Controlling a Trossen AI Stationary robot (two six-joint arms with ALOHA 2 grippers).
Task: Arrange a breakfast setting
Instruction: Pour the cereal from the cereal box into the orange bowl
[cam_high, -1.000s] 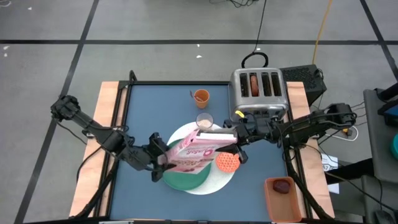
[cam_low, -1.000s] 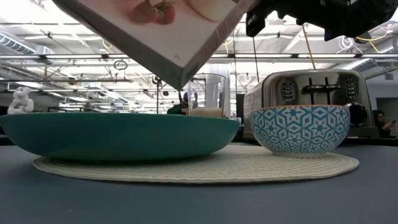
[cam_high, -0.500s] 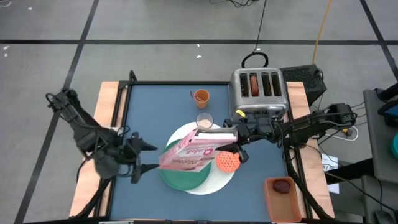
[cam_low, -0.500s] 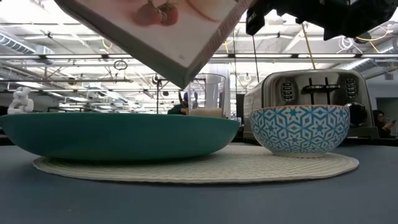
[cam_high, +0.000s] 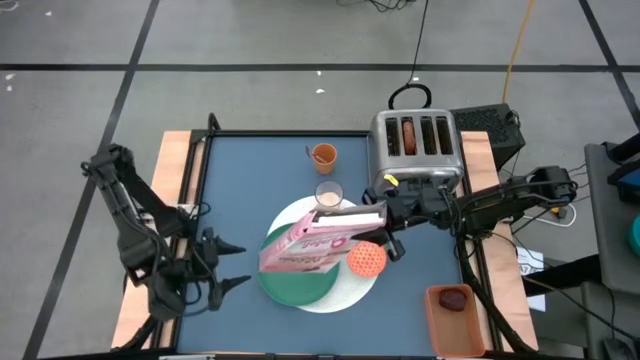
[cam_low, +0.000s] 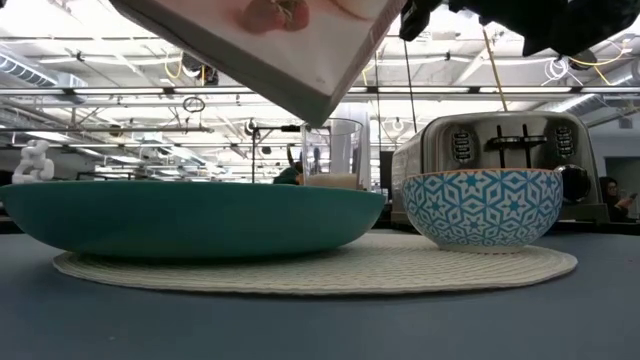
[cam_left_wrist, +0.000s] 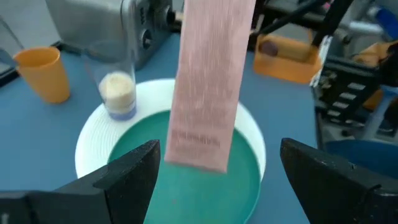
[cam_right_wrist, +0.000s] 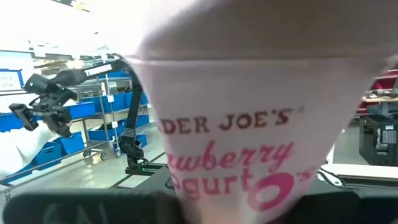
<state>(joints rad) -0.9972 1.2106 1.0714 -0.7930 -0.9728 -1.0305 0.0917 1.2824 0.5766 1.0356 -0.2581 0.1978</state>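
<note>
My right gripper (cam_high: 384, 229) is shut on a pink cereal box (cam_high: 315, 242), which hangs over the green plate (cam_high: 290, 287). The plate rests on the white disc (cam_high: 352, 290), beside the blue-and-white bowl (cam_high: 367, 259). The milk glass (cam_high: 329, 193) stands at the disc's far edge and the orange cup (cam_high: 322, 154) farther back. A brown bagel (cam_high: 407, 135) sticks out of a toaster slot. The dark-red fruit (cam_high: 454, 298) lies in an orange tray. My left gripper (cam_high: 228, 266) is open and empty, left of the plate. A spoon handle sticks out of the orange cup. My right gripper holds the cereal box by its end toward the table's right (cam_high: 366, 222), coming level from the right. The box fills the right wrist view (cam_right_wrist: 249, 137) and hides the fingers' place on it. The box is lifted clear and tilted, its free end (cam_low: 315, 95) lowest over the plate.
A metal toaster (cam_high: 417, 148) stands at the back right, close behind my right arm. The orange tray (cam_high: 457, 320) sits at the near right corner. Bare blue table lies at the far left (cam_high: 250, 170) and along the near left.
My left gripper has drawn back from the box's free end toward the table's left and near edge, with its fingers open. The box stays in my right gripper, and its low end has risen a little above the plate.
</note>
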